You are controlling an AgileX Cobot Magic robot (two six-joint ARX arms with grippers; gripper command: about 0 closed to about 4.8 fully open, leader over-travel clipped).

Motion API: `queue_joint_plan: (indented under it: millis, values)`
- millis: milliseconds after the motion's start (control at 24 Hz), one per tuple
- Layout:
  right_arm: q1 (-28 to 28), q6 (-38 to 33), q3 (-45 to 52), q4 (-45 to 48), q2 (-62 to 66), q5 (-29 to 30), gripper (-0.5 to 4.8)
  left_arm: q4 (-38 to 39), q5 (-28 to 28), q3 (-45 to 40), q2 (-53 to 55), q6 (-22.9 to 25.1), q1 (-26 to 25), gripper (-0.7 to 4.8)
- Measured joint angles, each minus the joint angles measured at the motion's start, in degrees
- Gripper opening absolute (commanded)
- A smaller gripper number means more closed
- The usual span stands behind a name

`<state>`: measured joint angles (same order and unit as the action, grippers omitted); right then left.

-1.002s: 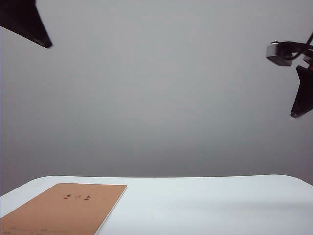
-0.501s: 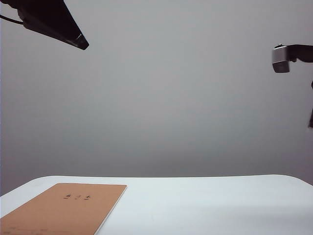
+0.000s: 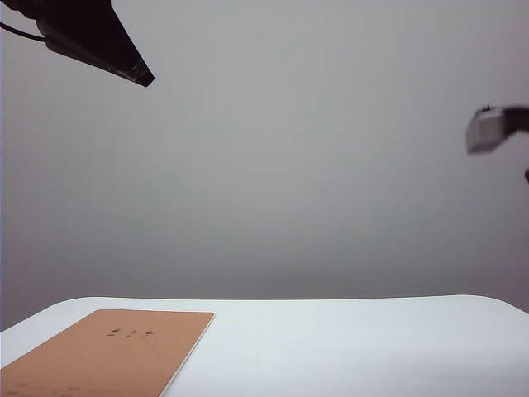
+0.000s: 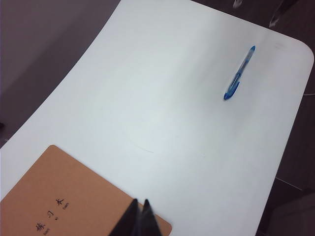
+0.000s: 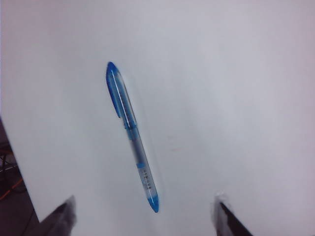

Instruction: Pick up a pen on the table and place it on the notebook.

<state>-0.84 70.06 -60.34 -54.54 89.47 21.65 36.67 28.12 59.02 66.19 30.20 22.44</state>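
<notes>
The pen point(image 5: 132, 135) lies loose near a counter point(image 4: 162, 123) corner, well apart from the notebook point(image 4: 74, 194) at the opposite end. Right claw point(image 5: 142, 216) hangs spread above it, probably lining up. Left claw point(image 4: 139, 221) sits closed over the notebook.

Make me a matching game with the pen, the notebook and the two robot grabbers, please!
Things:
1. slim blue pen with a dark blue cap
2. flat tan kraft-brown notebook
3. left gripper
4. right gripper

States:
A. fingers wide apart, above the pen
B. fingers together, above the notebook
C. lying loose on the white smooth table, far from the notebook
D. lying flat by the table's corner

Pairs: 1-C, 2-D, 3-B, 4-A
</notes>
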Motion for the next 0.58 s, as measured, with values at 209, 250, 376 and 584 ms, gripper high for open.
queue_joint_plan:
  millis: [209,250,376,584]
  values:
    - [0.4,0.8,1.3,3.7,5.7,-0.5,3.92,0.0,0.3,0.0,0.7,0.0,0.0,-0.06]
    - [0.8,0.8,1.3,4.5,6.3,-0.7,3.92,0.0,0.3,0.0,0.7,0.0,0.0,-0.06]
    - [1.4,1.8,1.2,5.7,7.3,-1.2,3.92,0.0,0.3,0.0,0.7,0.0,0.0,-0.05]
    - [1.6,3.6,1.2,7.2,11.4,-2.6,3.92,-2.2,0.4,0.0,0.7,0.0,0.0,-0.05]
